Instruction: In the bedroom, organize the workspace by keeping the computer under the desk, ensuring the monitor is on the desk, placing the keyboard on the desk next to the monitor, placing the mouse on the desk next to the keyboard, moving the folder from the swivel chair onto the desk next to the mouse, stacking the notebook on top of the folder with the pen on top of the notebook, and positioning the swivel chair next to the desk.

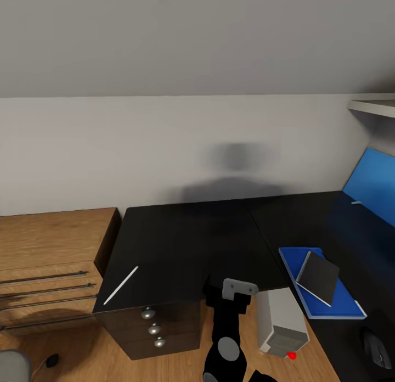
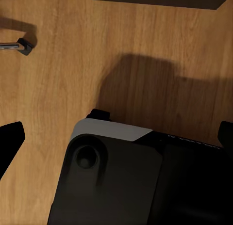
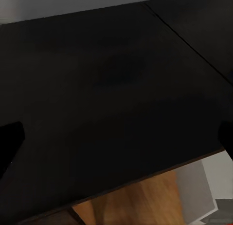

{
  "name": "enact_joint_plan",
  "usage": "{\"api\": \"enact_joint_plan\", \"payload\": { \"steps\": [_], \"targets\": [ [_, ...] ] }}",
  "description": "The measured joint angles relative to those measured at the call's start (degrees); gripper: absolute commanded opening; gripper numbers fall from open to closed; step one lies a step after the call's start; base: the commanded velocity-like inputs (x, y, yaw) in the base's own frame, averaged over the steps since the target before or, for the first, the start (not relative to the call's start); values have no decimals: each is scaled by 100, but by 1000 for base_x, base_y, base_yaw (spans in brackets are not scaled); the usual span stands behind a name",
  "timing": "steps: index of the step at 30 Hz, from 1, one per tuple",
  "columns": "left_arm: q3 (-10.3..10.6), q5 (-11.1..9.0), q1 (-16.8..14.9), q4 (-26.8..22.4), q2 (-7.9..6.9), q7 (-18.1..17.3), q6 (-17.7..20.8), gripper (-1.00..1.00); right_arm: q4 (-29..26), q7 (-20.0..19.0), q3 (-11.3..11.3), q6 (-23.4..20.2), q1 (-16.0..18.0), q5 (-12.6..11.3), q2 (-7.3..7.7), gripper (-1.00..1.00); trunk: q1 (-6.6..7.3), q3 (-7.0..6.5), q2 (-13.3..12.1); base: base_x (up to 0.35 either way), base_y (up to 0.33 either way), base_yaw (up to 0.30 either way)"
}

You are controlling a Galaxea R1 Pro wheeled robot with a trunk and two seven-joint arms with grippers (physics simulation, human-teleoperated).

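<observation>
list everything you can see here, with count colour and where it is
desk: 1, glossy black, L-shaped, against the wall
pen: 1, silvery white, on the desk near its front left edge
folder: 1, bright blue, on the desk's right wing
notebook: 1, dark grey, on the folder
mouse: 1, black, on the desk in front of the folder
computer: 1, light grey, on the floor under the desk edge
drawer knobs: 3, silver, desk front
wooden cabinet: 1, light brown, left of the desk
robot arm: black and grey, bottom centre
</observation>
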State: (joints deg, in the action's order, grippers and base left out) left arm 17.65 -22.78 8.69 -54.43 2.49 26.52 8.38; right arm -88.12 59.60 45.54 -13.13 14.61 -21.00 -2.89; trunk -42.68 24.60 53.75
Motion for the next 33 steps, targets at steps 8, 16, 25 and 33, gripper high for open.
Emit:
{"api": "enact_joint_plan", "payload": {
  "steps": [8,16,25,33],
  "targets": [
    [1,-1,1,0,3,-1,-8,100,-13,24,-17,107,0,13,32,100,0,0,0,0,0,149],
    [0,2,3,0,7,-7,-19,100,-7,24,-14,107,0,13,33,100,0,0,0,0,29,274],
    [-9,4,4,-1,9,-10,-304,100,-5,23,-10,108,0,12,34,100,0,0,0,1,211,276],
    [-4,3,1,-1,10,-15,-498,100,1,23,-10,108,0,12,28,100,1,3,0,85,297,249]
  ]
}}
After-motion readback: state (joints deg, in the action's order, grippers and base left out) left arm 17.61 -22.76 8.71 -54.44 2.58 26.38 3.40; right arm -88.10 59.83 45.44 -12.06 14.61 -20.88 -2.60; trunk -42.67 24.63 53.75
